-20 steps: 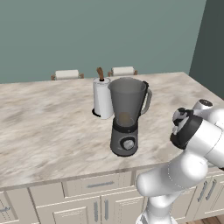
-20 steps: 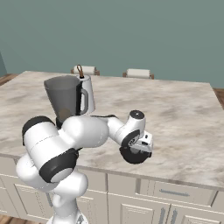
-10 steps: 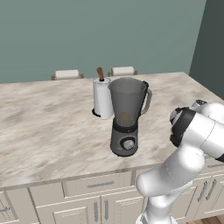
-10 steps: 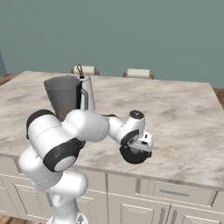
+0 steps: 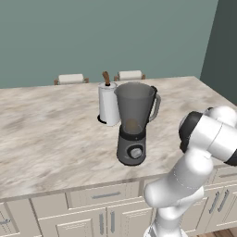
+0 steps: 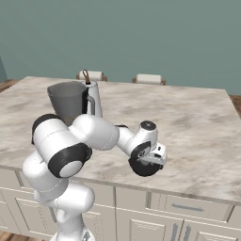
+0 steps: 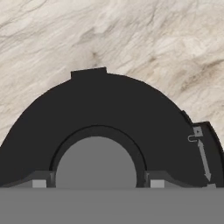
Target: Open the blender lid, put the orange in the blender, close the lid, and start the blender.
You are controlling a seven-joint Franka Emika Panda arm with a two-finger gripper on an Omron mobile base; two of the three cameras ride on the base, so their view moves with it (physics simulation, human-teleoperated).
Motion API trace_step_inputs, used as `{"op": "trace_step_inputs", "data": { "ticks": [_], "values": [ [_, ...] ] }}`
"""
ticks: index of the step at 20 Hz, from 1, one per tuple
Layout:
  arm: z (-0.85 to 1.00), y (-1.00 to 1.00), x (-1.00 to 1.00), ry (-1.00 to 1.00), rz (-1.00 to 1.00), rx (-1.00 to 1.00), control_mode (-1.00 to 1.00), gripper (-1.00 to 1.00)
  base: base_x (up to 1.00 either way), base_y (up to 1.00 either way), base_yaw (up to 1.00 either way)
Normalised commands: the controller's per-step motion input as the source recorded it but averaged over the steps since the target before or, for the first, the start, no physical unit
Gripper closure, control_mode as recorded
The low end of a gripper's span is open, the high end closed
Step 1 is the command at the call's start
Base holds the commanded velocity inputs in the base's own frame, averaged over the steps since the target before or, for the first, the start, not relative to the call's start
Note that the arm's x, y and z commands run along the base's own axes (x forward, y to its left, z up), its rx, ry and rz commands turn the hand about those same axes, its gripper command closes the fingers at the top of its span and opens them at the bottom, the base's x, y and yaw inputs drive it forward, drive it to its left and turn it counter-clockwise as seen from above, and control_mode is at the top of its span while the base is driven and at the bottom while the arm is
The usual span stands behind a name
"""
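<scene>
Blender lid (image 7: 109, 113), dark round disc with raised grey centre knob, between open gripper (image 6: 151, 162) fingers on marble counter (image 6: 197, 127).

Arm (image 6: 89, 136): glossy white rounded shell segments, joined by dark grey to black joint bands, thick and tubular throughout. Wrist housing (image 6: 147, 141): white, capped at 12 o'clock by a small dark disc; a light grey flange block sits at its 4 o'clock. Lower column (image 5: 173, 194): white, bulbous, smooth. No cables or screws discernible.
</scene>
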Motion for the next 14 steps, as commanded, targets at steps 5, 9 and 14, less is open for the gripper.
{"op": "trace_step_inputs", "data": {
  "ticks": [5,9,14],
  "values": [
    [-0.24,0.11,0.0,0.0,0.0,-0.01,-1.0,-1.0,0.0,0.0,0.0],
    [-0.51,0.37,-0.05,0.0,0.0,-0.06,-1.0,-1.0,0.0,0.0,0.0],
    [-0.47,0.5,-0.06,0.03,0.0,-0.05,-1.0,1.0,0.0,0.0,0.0]
  ]
}}
